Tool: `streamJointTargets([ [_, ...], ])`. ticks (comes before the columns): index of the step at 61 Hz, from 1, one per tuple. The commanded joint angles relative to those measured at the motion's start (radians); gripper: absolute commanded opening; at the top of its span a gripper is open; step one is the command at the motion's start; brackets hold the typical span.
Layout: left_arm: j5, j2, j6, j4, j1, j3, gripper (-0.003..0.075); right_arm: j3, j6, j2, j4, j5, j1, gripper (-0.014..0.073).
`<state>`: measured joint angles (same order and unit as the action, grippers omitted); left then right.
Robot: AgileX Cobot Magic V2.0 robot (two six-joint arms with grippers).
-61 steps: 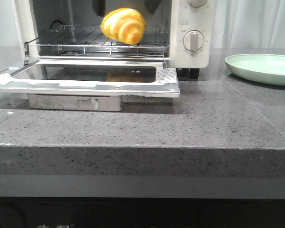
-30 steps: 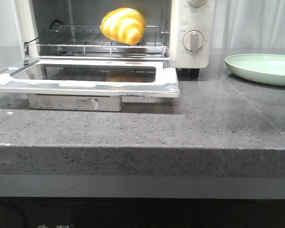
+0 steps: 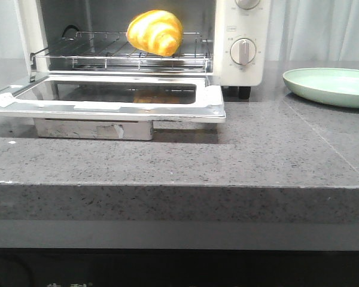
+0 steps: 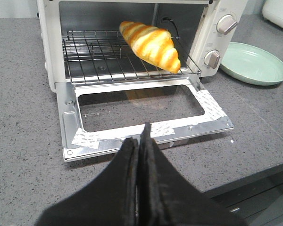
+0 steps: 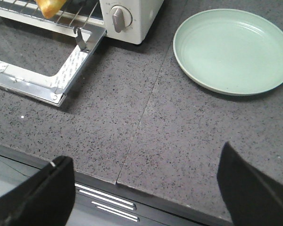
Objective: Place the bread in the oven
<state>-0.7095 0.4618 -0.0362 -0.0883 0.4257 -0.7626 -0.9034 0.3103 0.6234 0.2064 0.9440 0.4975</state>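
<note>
The lowered oven door (image 3: 113, 101) juts forward, fronting the bread (image 3: 155, 32).

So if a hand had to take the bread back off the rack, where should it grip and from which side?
Probably across the thick middle of the bread, coming in level through the open front of the oven. The bun tapers toward its ends, lies on the wire rack, and the cavity roof blocks a grasp from above.
</note>
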Motion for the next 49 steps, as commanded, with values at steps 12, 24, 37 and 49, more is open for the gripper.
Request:
streamJointTargets([
  [12, 0.071, 0.005, 0.0, -0.014, -0.002, -0.026, -0.0018, 0.004, -0.002, -0.107, 0.035, -0.05, -0.006, 0.0608],
  [24, 0.071, 0.005, 0.0, -0.014, -0.002, -0.026, -0.0018, 0.008, -0.002, -0.107, 0.035, -0.047, -0.006, 0.0368],
  [37, 0.071, 0.005, 0.0, -0.014, -0.002, -0.026, -0.0018, 0.008, -0.002, -0.107, 0.035, -0.046, -0.006, -0.0012],
  [49, 0.071, 0.005, 0.0, -0.014, -0.002, -0.026, -0.0018, 0.008, -0.002, -0.107, 0.038, -0.035, -0.006, -0.0069],
])
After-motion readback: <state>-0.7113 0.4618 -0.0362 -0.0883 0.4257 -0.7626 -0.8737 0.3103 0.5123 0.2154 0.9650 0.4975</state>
